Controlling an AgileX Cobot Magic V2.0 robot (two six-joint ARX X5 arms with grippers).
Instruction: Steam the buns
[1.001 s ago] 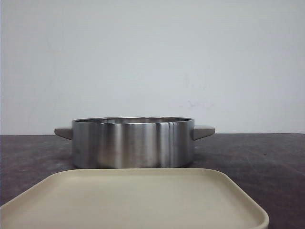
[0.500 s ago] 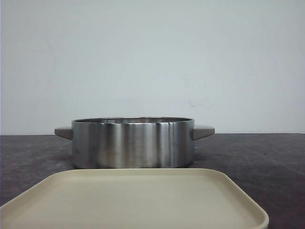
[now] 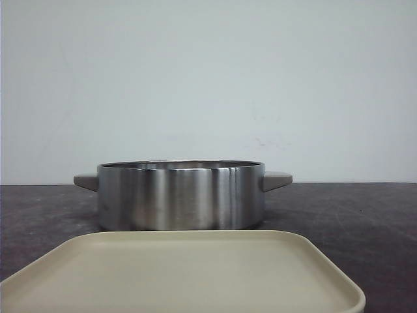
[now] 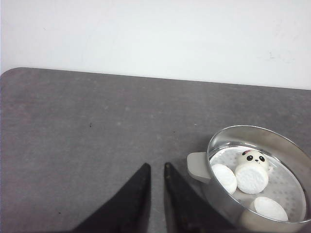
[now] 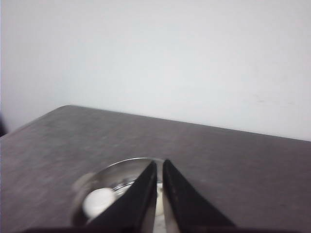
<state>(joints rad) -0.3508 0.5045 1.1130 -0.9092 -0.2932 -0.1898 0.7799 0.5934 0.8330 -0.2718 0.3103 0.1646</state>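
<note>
Item, steel pot (image 3: pixel 181 195): round, two grey handles, standing on the dark counter (image 3: pixel 352 215) behind a cream tray (image 3: pixel 182 274), whose surface shows nothing on it in the front view.

Item, buns (image 4: pixel 250 172): inside the pot on its perforated floor. My left wrist view shows one with a panda face upright toward the back, and three more white shapes, tipped or face-down, their pale undersides showing. I cannot tell whether any touch each other.

Item, left gripper (image 4: pixel 156 170): jaws nearly pressed together, a thin slit between the tips, nothing held. It hangs over bare counter, off to the pot's handle side, well apart from the buns.

Item, right gripper (image 5: pixel 160 167): jaws likewise almost together, empty. It points straight at the pot (image 5: pixel 116 187), with a blurred white bun (image 5: pixel 99 201) just beside the tips' line.

Judgement: the right arm lies nearer and better aligned. The buns appear loaded; a lid, unseen here, would likely come next.
</note>
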